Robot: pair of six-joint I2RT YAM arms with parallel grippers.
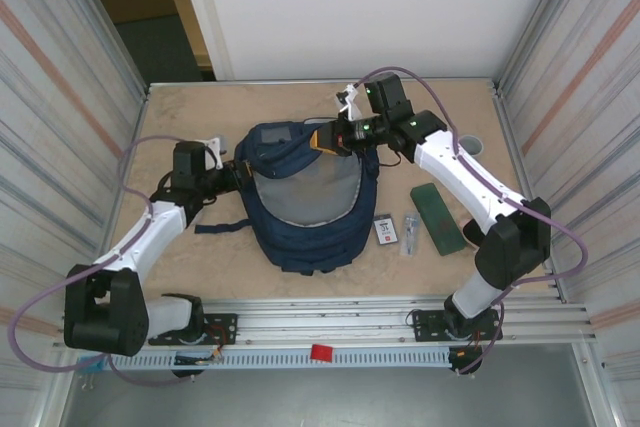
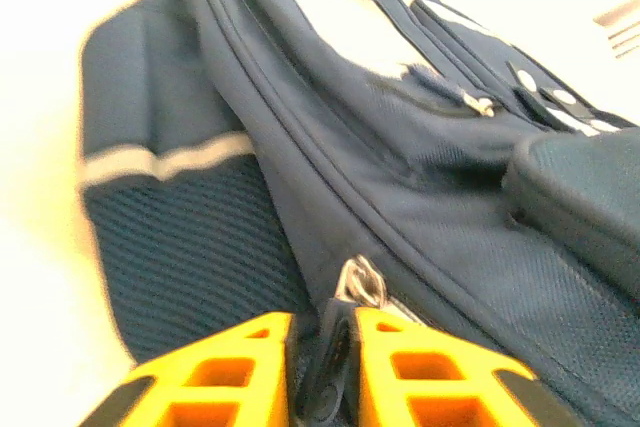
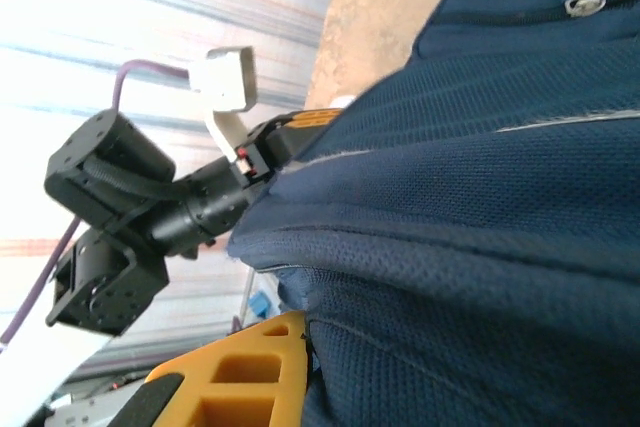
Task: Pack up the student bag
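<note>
Overhead, the student bag [image 1: 300, 247] lies mid-frame on the tabletop [image 1: 200, 117], its main mouth gaping on grey lining. The left pincer [image 1: 232, 169] meets its left edge and the right pincer [image 1: 330, 137] is clamped on its upper rim. A green case [image 1: 432, 215] and a card [image 1: 385, 229] lie at right.

Left wrist view: a zipper pull [image 2: 360, 282] sits between the orange fingers [image 2: 420, 357], low centre; pinched or freed, I cannot tell.

Right wrist view: one finger [image 3: 250, 362], bottom left, presses bunched navy fabric.

Unzipping looks about done. The next move calls for fetching an item while the mouth is held wide.
</note>
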